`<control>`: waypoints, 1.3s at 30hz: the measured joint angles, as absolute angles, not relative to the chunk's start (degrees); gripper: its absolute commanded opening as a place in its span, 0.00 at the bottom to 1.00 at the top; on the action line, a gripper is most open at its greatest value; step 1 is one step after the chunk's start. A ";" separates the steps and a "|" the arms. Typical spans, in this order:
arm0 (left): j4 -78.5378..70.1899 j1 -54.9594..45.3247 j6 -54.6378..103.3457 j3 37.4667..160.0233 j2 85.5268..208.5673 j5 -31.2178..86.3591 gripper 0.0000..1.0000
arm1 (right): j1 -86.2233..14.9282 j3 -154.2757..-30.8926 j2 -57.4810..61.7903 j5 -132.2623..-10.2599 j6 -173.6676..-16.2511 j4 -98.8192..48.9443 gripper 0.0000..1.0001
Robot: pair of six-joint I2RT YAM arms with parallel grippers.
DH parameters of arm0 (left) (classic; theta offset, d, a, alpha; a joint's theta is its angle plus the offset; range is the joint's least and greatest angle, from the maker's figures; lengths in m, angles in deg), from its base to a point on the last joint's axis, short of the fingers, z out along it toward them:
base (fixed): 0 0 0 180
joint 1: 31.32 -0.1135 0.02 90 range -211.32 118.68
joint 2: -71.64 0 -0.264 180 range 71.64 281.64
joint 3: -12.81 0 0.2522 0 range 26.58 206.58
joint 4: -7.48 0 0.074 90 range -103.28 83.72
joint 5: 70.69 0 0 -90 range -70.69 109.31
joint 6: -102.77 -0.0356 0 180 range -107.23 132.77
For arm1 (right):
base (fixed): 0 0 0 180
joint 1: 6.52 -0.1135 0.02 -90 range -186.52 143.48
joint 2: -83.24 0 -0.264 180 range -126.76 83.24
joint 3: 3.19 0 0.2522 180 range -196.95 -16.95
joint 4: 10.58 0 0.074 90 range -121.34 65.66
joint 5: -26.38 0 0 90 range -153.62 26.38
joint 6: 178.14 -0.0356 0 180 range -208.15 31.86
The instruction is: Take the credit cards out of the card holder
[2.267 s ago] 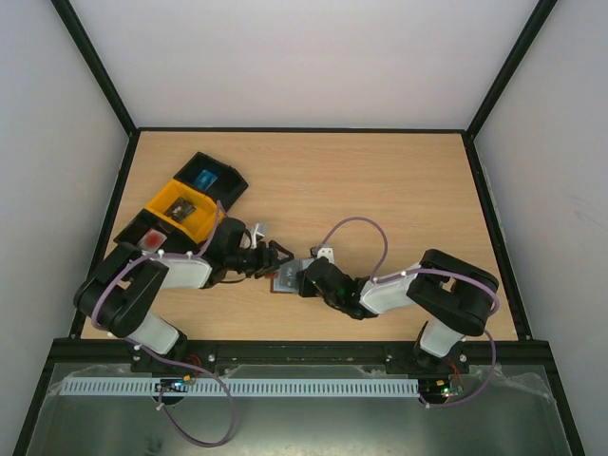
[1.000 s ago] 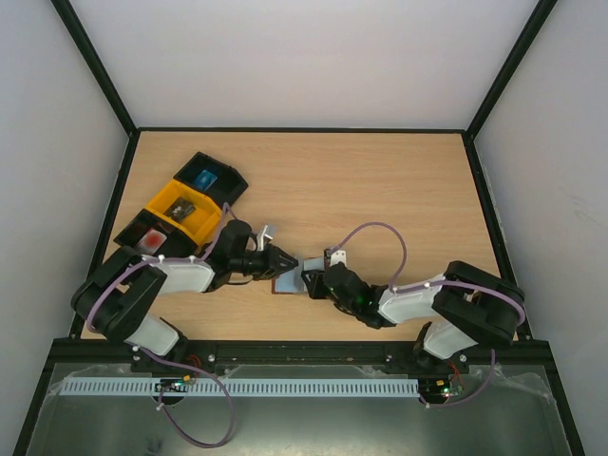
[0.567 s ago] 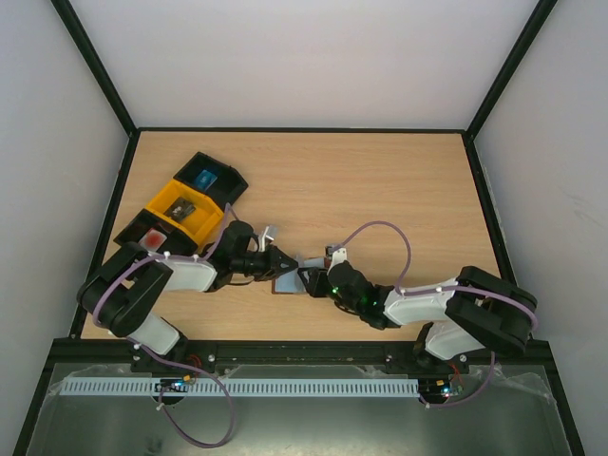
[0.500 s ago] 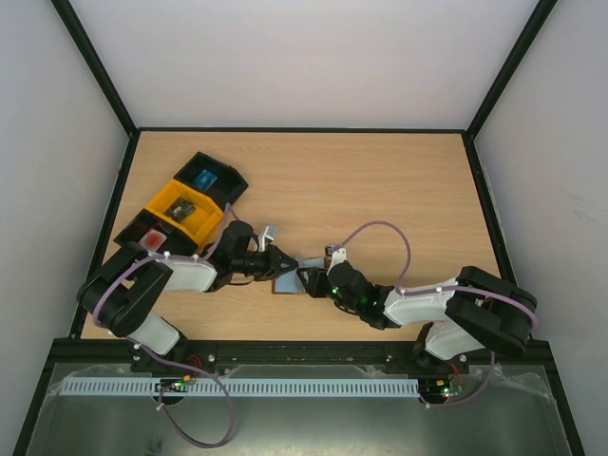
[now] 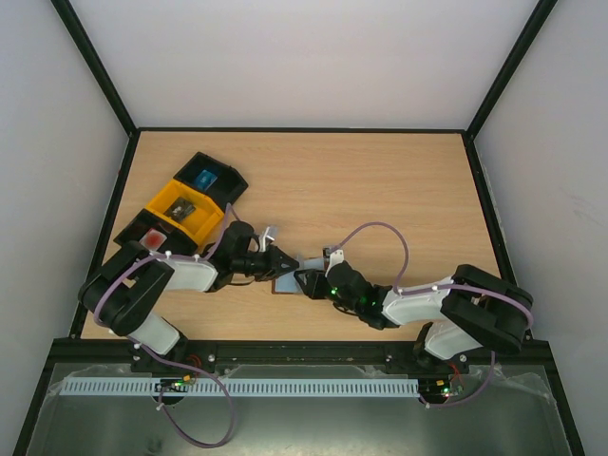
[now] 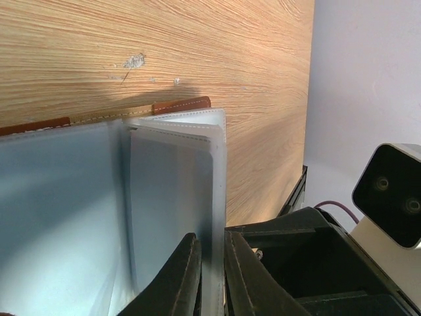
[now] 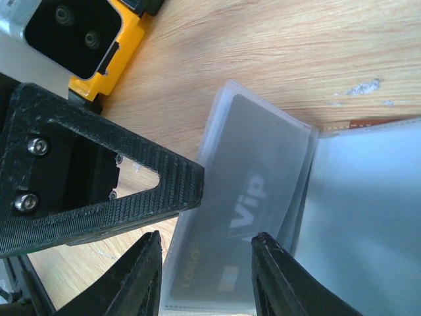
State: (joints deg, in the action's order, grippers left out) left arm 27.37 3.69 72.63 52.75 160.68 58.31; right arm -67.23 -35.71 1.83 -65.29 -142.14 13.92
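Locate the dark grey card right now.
Right wrist view, mid-frame: the dark grey card sits inside a clear sleeve of the card holder, between the right gripper's open fingers, with the left gripper pinching the sleeve at its left.

Parted fingers (image 7: 273, 283) flank the sleeved grey card (image 7: 243, 191).

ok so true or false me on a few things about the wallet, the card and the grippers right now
1. The left gripper pinches a clear pocket of the card holder. True.
2. The grey card is already out, lying loose. False: it sits inside a clear pocket.
3. The right gripper has its jaws open, either side of the card's pocket. True.
4. The yellow bin is at the right of the top view. False: it is at the far left.
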 measured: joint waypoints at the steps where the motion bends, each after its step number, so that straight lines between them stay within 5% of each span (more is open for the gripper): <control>1: 27.37 3.73 72.63 52.75 160.68 58.29 0.14 | -67.23 -35.71 1.68 -65.31 -142.21 13.90 0.33; 20: 26.58 3.77 72.26 52.75 161.16 57.68 0.30 | -67.23 -35.71 4.04 -62.30 -142.30 10.88 0.24; 30: 25.49 3.77 71.69 52.75 161.16 57.22 0.28 | -67.23 -35.71 4.19 -61.12 -142.14 10.07 0.23; 39: 25.47 3.77 71.67 52.79 161.16 57.22 0.26 | -67.23 -35.71 4.50 -62.45 -141.60 9.87 0.32</control>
State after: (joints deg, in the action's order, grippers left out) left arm 25.47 3.77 71.67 52.79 161.16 57.22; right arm -67.23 -35.71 4.50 -62.45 -141.60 9.87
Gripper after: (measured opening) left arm 0.270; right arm 0.293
